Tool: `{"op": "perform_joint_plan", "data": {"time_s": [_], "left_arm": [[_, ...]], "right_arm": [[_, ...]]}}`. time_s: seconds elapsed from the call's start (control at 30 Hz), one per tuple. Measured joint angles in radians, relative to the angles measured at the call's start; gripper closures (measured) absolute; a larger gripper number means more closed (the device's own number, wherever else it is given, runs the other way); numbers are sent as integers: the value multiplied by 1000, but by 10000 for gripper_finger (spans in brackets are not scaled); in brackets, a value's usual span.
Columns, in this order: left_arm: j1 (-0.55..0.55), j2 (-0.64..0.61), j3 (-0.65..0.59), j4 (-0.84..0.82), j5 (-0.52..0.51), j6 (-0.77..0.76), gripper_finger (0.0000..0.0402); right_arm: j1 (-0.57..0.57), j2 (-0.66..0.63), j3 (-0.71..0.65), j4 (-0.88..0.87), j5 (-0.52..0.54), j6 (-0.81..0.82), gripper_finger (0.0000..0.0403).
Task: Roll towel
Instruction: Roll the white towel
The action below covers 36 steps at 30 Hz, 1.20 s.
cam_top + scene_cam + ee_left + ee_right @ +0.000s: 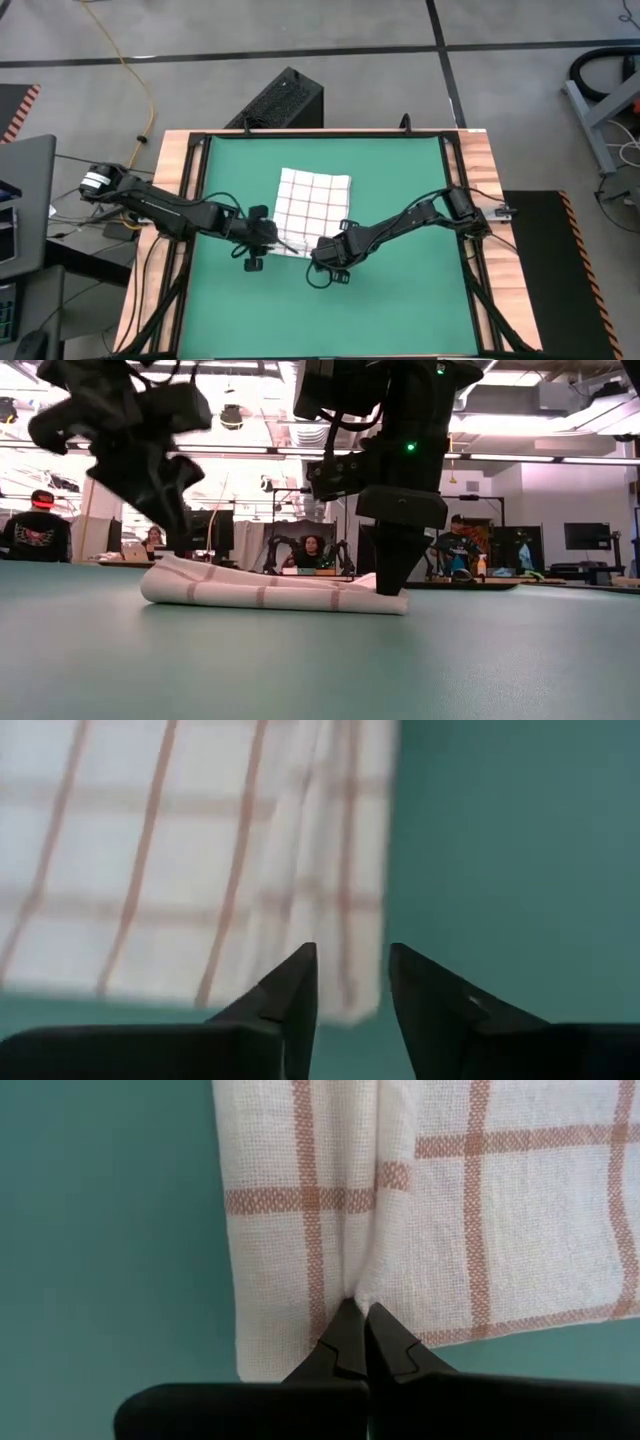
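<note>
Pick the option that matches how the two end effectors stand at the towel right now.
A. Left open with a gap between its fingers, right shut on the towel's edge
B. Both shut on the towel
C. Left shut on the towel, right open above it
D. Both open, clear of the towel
A: the left end effector shows a clear gap between its fingers, while the right end effector is pinched shut on a fold of the towel at its edge.
</note>
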Motion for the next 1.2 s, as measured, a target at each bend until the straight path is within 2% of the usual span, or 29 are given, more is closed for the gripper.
{"op": "perform_joint_plan", "data": {"time_s": [0.13, 0.27, 0.53, 0.77, 0.97, 1.07, 1.2], "left_arm": [[-34, 17, -7, 136, -36, 85, 338], [-20, 51, -64, 222, -54, 91, 391], [19, 104, -191, 352, -57, 35, 395], [41, 107, -239, 394, -51, -24, 401], [42, 107, -245, 400, -24, -31, 401], [42, 107, -245, 398, -11, -33, 401], [42, 107, -245, 396, -9, -50, 401]], "right_arm": [[0, 1, -1, 1, -1, 2, 402], [0, 2, -1, 2, -3, 2, 402], [0, 2, -1, 2, -4, 1, 402], [10, 2, -2, 5, 15, 4, 391], [14, -28, 12, -30, 51, -16, 341], [14, -85, 17, -38, 102, -26, 304], [14, -148, 21, -53, 106, -54, 246]]}}
